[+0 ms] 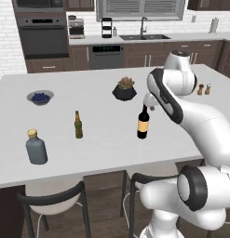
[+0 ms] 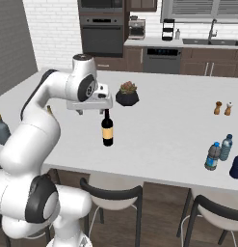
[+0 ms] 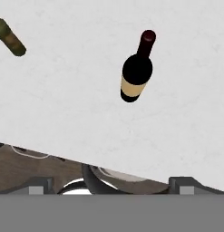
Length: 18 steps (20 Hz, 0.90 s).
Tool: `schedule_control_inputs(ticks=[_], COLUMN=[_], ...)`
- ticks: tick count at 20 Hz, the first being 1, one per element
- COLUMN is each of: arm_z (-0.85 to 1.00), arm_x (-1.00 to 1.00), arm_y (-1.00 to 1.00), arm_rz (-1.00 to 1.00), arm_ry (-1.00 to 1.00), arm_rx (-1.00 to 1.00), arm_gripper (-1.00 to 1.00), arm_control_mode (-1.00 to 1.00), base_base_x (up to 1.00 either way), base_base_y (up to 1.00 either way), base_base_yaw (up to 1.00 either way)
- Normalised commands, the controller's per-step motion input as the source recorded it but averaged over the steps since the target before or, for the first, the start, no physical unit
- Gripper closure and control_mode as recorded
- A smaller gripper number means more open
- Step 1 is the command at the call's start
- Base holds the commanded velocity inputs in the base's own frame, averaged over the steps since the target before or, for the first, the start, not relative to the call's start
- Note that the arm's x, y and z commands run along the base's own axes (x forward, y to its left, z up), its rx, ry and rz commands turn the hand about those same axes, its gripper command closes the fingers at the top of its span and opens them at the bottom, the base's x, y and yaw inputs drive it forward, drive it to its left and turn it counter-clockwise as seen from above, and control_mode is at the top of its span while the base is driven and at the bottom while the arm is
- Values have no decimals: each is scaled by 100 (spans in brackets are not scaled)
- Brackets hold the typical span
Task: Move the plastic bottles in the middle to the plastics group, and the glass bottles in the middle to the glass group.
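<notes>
While the arm hangs over the middle of the tabletop point(image 1: 88, 153), the stock reads, left to right:

1. Grey-blue flask point(image 1: 36, 147), tan stopper, upright near the front edge at far left. Part of the glass group.
2. Bowl of blue berries point(image 1: 40, 97), further back. Not part of the sorting.
3. Beer bottle point(image 1: 78, 125), slim, olive-brown, upright, well apart from the flask. Part of the glass group.
4. Dark pot with a plant point(image 1: 124, 90), behind the centre.
5. Wine bottle point(image 1: 143, 122), tall, nearly black, tan label, upright in the middle, untouched. It belongs with items 1 and 3.
6. Claw point(image 2: 92, 111), released, fingers spread wide, holding nothing; it hovers just above and beside the wine bottle's neck.
7. Two small shakers point(image 2: 222, 108), far right rear.
8. Plastic bottles point(image 2: 219, 151), bluish, clustered near the right front edge. The water bottle appears to stand among them already, so the plastic half looks done.

Risks, as judged: the claw is off-centre from the neck, so a straight descent could strike the cap and topple the tall bottle. A grip high on the slim neck may let the bottle swing or slip. Setting it down close to the beer bottle risks knocking that over.
</notes>
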Motion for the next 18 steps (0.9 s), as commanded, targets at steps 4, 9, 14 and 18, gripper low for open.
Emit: schedule_control_inputs(ticks=[4,9,14,18], arm_z=[-3,-5,-18,-30], arm_x=[48,47,43,36], arm_y=[-2,0,-1,0], arm_rz=[0,0,0,0], arm_ry=[0,0,0,0], arm_rx=[0,0,0,0], arm_gripper=[-100,-100,-100,-100], arm_control_mode=[-100,-100,-100,-100], base_base_x=[0,0,0,0], base_base_y=[0,0,0,0], base_base_yaw=[0,0,0,0])
